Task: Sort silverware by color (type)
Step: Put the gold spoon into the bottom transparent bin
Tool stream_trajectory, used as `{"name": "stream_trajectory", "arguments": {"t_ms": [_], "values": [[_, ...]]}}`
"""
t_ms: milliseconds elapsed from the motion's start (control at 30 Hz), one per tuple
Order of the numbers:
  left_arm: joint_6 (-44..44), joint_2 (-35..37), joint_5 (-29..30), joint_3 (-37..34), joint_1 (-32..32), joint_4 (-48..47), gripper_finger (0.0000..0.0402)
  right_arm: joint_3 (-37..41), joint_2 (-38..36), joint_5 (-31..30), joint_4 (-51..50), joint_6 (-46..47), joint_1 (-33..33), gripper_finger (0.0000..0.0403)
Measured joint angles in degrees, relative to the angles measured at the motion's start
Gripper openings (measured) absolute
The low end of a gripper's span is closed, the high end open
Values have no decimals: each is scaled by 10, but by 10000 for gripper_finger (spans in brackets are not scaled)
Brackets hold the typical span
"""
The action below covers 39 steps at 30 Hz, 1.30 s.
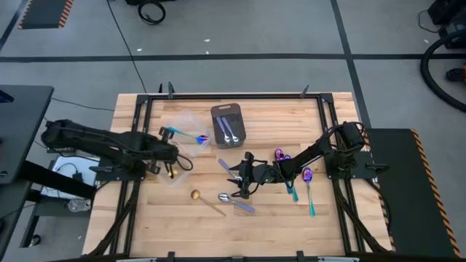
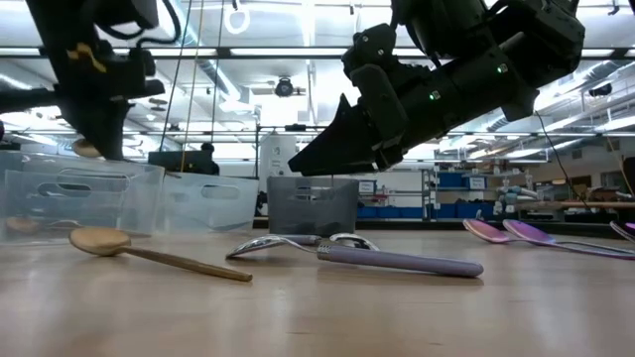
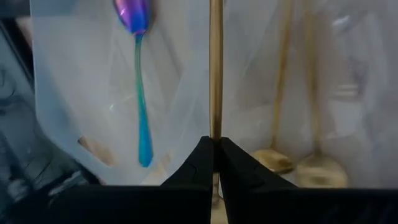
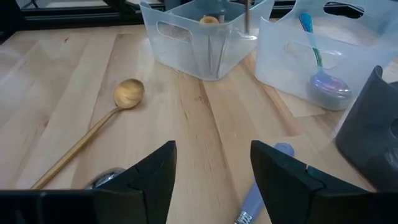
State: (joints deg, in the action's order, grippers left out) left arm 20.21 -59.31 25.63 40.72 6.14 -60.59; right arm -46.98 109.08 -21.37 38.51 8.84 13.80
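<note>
We had the left gripper (image 3: 214, 144) over the clear tubs (image 1: 180, 145) on the table's left side, fingers pinched tight on a gold spoon (image 3: 216, 62) hanging straight down into one tub. Two more gold spoons (image 3: 298, 158) sat in that tub, and a teal-handled purple spoon (image 3: 140, 81) lay in the tub next to it. Our right gripper (image 4: 213, 171) hovered low mid-table with fingers half open, just above a lilac-handled spoon (image 2: 367, 256). A loose gold spoon (image 1: 206, 201) lay nearby, purple spoons (image 1: 307, 182) waited on the right, and silver ones (image 1: 228, 131) sat in the tray (image 1: 240, 114).
</note>
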Motion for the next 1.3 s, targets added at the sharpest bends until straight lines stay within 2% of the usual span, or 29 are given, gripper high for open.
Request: {"name": "stream_trajectory", "arguments": {"t_ms": [167, 500, 633, 900, 1300], "values": [[-3, -7, 6, 0, 0, 0, 16, 0, 0, 0, -6, 0, 0, 215], [-40, 44, 5, 0, 0, -9, 16, 0, 0, 2, -7, 0, 0, 215], [-45, 45, -27, 0, 6, -33, 16, 0, 0, 2, -5, 0, 0, 215], [-41, 101, -37, 0, 17, -34, 16, 0, 0, 2, -5, 0, 0, 215], [-31, 81, -63, 0, 38, -68, 16, 0, 0, 2, -3, 0, 0, 215]]}}
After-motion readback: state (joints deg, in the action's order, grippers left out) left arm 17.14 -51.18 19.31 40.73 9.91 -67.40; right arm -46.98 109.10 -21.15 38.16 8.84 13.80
